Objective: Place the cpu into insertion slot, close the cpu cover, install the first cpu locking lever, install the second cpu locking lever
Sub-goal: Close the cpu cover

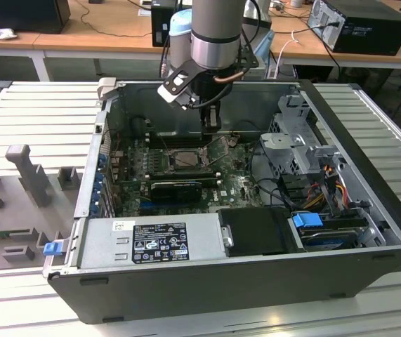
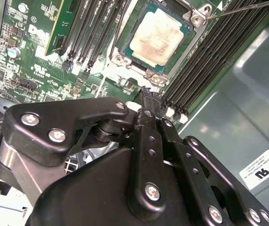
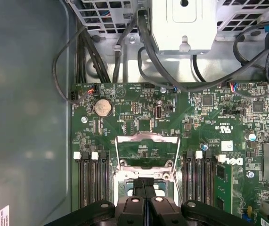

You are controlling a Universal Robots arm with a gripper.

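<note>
A: Where is the cpu (image 2: 158,35)?

B: Seated flat in the insertion slot (image 2: 121,52), on the motherboard (image 3: 139,108) in the far half of the open computer case (image 1: 256,267). In the second wrist view its dull metal top lies uncovered.

A: And the cpu cover (image 3: 147,139)?

B: Swung up and standing open at the slot's edge. The first wrist view looks straight through its window at green board.

A: The pincer?

B: The gripper (image 1: 212,128) hangs just above the slot, its fingers (image 3: 135,190) pressed together and clenched on nothing. The tips are near the slot's rim; I cannot tell whether they touch it.

A: Around it?

B: Black memory slots (image 3: 89,181) flank the socket on both sides, and the power supply (image 1: 151,242) lies along the case's near wall, towards the exterior view's left.
</note>
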